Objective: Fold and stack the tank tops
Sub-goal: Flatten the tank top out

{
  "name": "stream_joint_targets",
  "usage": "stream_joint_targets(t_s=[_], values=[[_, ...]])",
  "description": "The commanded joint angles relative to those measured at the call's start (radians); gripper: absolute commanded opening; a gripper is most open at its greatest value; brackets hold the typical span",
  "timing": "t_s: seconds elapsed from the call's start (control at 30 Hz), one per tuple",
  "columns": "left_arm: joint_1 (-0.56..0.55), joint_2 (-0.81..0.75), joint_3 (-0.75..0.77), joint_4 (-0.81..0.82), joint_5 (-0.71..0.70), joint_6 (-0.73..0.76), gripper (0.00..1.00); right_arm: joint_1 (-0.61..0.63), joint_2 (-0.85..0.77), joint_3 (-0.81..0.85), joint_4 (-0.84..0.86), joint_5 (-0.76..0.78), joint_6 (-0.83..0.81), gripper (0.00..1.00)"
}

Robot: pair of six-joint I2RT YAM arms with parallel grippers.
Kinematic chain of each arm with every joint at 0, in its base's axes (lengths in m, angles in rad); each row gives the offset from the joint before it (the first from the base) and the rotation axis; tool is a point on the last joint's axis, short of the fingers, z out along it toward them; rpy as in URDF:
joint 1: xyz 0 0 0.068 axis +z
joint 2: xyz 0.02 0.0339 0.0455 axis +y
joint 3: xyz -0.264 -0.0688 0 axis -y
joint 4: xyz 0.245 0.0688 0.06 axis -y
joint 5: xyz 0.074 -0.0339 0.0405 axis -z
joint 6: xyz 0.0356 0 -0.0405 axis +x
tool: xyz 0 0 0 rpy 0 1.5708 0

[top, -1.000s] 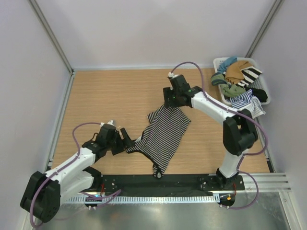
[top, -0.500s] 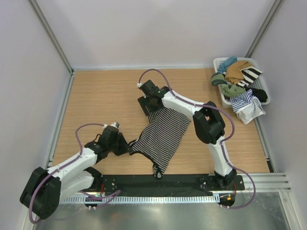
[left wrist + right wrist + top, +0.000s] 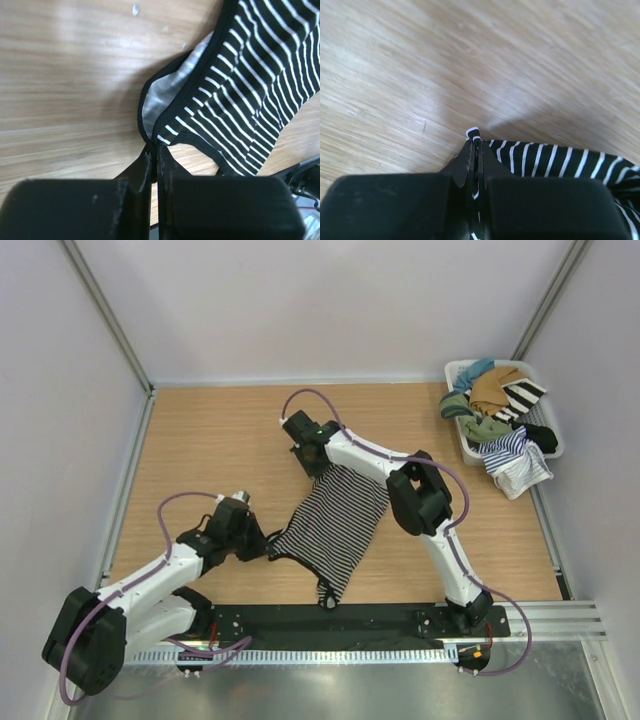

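Observation:
The fine black-and-white striped tank top (image 3: 338,523) lies spread at a slant on the wooden table. My left gripper (image 3: 267,541) is at its near-left edge, shut on the black-trimmed strap (image 3: 150,131); the striped body (image 3: 250,85) runs off to the right. At the top's far-left corner sits my right gripper (image 3: 313,469), shut on the striped corner (image 3: 474,133), with cloth (image 3: 555,160) trailing right. The blue-and-white tank top (image 3: 514,456) hangs over the near end of the basket at the far right.
A white basket (image 3: 461,436) at the far right holds tan, green, teal, black and bold-striped clothes. Bare wooden table (image 3: 215,450) stretches left and behind the top. Both arms' bases stand on the black rail (image 3: 330,622) at the near edge.
My right arm swung left from the middle of the top's far edge to its far-left corner and shut there. My left gripper edged onto the strap and shut.

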State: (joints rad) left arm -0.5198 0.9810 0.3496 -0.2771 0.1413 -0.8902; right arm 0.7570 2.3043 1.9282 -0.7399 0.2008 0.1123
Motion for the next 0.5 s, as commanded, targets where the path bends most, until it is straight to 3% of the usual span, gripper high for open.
stream_joint_targets(t_s=[0.0, 0.1, 0.17, 0.27, 0.37, 0.4, 0.47], values=[[0.006, 0.047, 0.129, -0.051, -0.051, 0.077, 0.00, -0.056, -0.054, 0.116, -0.010, 0.058, 0.047, 0.01], [0.073, 0.103, 0.288, -0.117, -0.085, 0.131, 0.00, -0.169, -0.120, 0.198, -0.007, 0.017, 0.096, 0.01], [0.174, 0.162, 0.440, -0.151, -0.065, 0.160, 0.00, -0.226, -0.175, 0.250, -0.004, -0.007, 0.154, 0.01], [0.355, 0.231, 0.644, -0.151, 0.103, 0.123, 0.00, -0.333, -0.294, 0.281, 0.046, -0.049, 0.230, 0.01], [0.380, 0.245, 0.872, -0.236, 0.060, 0.140, 0.00, -0.410, -0.434, 0.175, 0.167, -0.070, 0.280, 0.01], [0.382, 0.234, 0.926, -0.261, 0.035, 0.161, 0.00, -0.424, -0.538, 0.055, 0.203, -0.049, 0.296, 0.01], [0.380, 0.182, 0.937, -0.278, 0.000, 0.187, 0.00, -0.476, -0.659, -0.096, 0.320, -0.044, 0.338, 0.01]])
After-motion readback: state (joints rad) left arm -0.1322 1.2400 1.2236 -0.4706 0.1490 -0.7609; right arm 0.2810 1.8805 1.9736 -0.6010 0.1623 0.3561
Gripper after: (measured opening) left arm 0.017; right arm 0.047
